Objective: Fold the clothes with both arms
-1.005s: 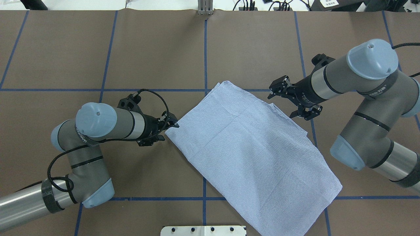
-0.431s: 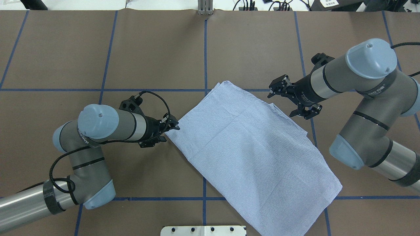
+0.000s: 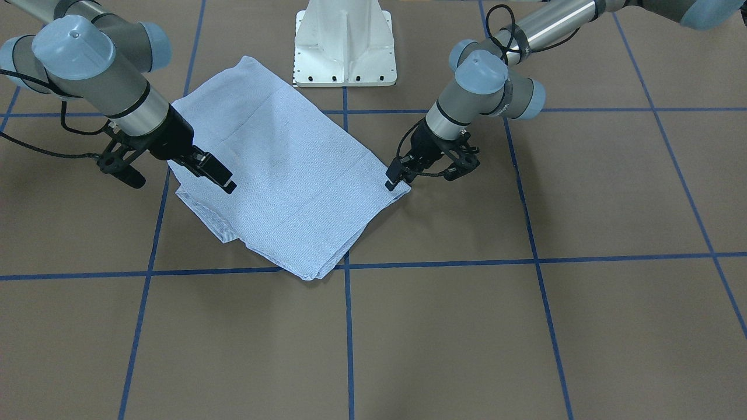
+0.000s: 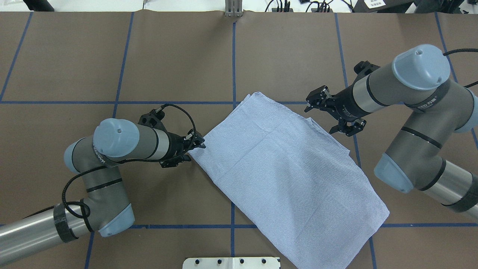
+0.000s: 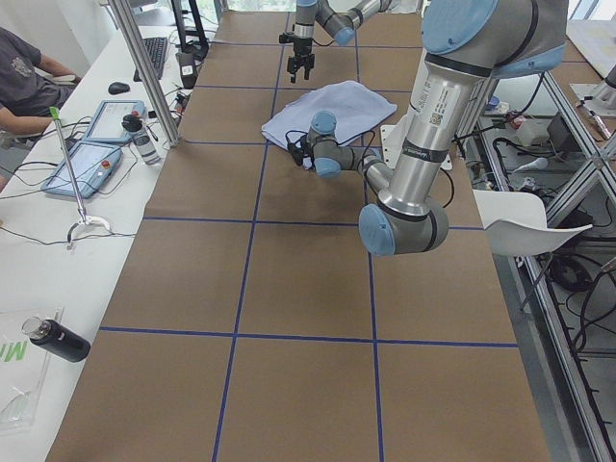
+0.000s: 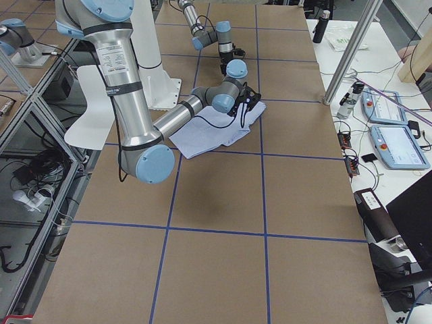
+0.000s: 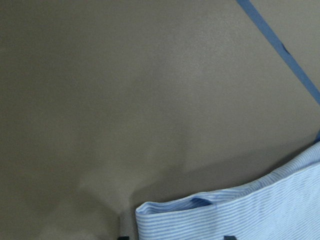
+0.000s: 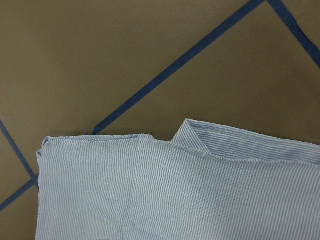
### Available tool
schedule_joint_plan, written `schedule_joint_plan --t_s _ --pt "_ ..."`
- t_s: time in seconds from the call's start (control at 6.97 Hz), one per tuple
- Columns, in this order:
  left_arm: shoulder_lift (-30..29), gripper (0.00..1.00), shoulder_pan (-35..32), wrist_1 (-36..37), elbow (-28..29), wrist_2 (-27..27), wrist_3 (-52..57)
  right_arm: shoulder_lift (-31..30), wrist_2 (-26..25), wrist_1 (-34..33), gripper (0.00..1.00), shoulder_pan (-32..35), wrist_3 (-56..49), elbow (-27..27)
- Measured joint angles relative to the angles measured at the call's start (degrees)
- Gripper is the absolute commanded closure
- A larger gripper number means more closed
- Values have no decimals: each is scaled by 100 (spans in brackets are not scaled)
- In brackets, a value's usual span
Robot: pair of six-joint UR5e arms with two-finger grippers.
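shirt: the shirt [image 4: 287, 179] lies flat on the bench [image 4: 168, 56], folded to a long rectangle set diagonally. Its far end is mid-bench and its near end is just beside the white base plate [image 4: 231, 262].
left gripper: the left gripper [image 4: 195, 151] is low at the shirt's left corner. The fingers are spread with the corner between the tips in the wrist view, and there is no pinch yet.
right gripper: the right gripper [image 4: 319, 120] is over the far-right edge with fingers spread wide, holding nothing. It is well above the cloth.
step: my read is that the left arm is taking hold of the shirt, at its left corner. Can't tell whether the right arm is to take hold too, or what fold is meant.
how: the left corner shows stacked layers with a gap. Get one finger under the whole stack before closing, or only the top layer will lift.
edges: the long sides are straight. The right side steps at the notch, and the layers are slightly offset at the far corner.
room: brown bench with blue tape lines [image 4: 233, 56] lies left, right and far of the shirt. The base plate is the only close obstacle, so keep clear of it.
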Motion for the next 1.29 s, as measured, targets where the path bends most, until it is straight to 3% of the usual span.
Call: schedule_joint_plan --t_s 0.14,0.72,1.0,1.29 --pt "-8 100 -1 0 19 0 -8 2 0 0 0 -7 2 -9" --pt "-9 100 -99 2 19 -10 140 71 0 -1 0 -18 43 -47" --pt "-152 100 -674 -7 235 -37 852 88 0 6 0 -20 67 -60" --pt "-1037 100 -1457 -85 1495 -62 1544 91 0 10 0 -38 78 -54"
